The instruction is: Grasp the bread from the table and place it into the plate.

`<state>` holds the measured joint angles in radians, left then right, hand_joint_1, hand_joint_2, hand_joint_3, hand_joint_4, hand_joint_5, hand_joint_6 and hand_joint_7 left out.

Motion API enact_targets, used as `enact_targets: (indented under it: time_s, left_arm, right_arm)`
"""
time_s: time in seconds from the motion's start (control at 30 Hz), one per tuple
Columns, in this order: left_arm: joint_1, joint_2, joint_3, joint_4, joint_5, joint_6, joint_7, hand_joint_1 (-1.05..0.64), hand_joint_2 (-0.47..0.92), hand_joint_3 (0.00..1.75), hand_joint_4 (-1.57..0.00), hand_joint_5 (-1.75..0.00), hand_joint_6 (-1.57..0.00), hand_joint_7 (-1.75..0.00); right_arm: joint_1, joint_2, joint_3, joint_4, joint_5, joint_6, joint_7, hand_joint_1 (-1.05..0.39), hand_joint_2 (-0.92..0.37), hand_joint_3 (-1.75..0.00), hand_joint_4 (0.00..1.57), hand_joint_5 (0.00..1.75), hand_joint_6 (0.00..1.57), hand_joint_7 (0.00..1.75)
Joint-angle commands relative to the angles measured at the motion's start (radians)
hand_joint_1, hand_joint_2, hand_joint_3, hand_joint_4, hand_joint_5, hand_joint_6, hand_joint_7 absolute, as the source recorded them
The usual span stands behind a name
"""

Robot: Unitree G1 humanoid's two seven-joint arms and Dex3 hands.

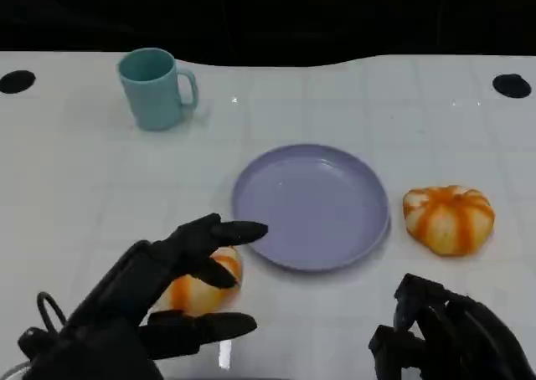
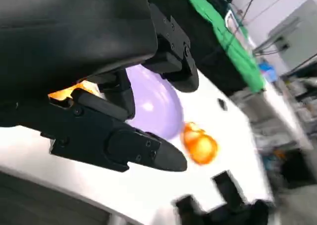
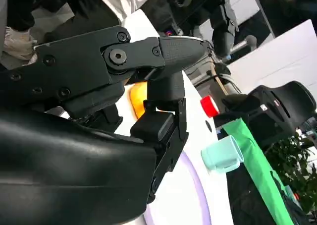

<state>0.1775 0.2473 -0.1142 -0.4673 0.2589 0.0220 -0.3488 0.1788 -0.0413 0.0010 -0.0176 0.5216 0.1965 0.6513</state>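
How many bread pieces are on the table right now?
2: one bread right of the plate, apart from it; another bread left of the plate's near edge, below the left hand's fingers.

A lab: green screen cloth (image 2: 223, 34), cables, equipment racks beside the white table (image 1: 84, 187).

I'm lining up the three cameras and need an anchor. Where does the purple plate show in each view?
Head view: the plate lies mid-table, between the two orange breads.
Left wrist view: the plate shows as a lilac patch behind the left hand's fingers.
Right wrist view: just a lilac rim arc at the lower edge.
Shared landmark: the right-side bread, also beside the plate in the left wrist view.
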Motion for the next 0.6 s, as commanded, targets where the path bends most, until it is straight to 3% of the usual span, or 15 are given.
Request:
enact_targets:
  time_s: [0.03,0.23,0.6]
  left_arm:
    - [0.003,0.041,-0.021,-0.061,0.184,0.027,0.059,-0.61,0.9,0.0,-0.4,-0.76,-0.48,-0.05]
    - [-0.007,0.067,-0.08,-0.114,0.474,0.071,0.073,-0.65,0.92,0.03,-0.42,-0.55,-0.47,-0.01]
    - [-0.053,0.036,-0.18,-0.062,0.914,0.118,0.099,-0.7,0.89,0.0,-0.44,-0.4,-0.41,0.0]
  right_arm:
    - [-0.011,-0.004,-0.005,0.01,0.002,-0.009,0.003,-0.73,-0.92,-0.24,0.89,1.63,0.79,1.37]
    - [-0.023,-0.005,-0.008,0.022,0.004,-0.007,0.004,-0.72,-0.92,-0.25,0.89,1.63,0.79,1.39]
    - [-0.024,-0.006,-0.006,0.027,-0.002,-0.013,0.003,-0.73,-0.92,-0.25,0.89,1.63,0.78,1.4]
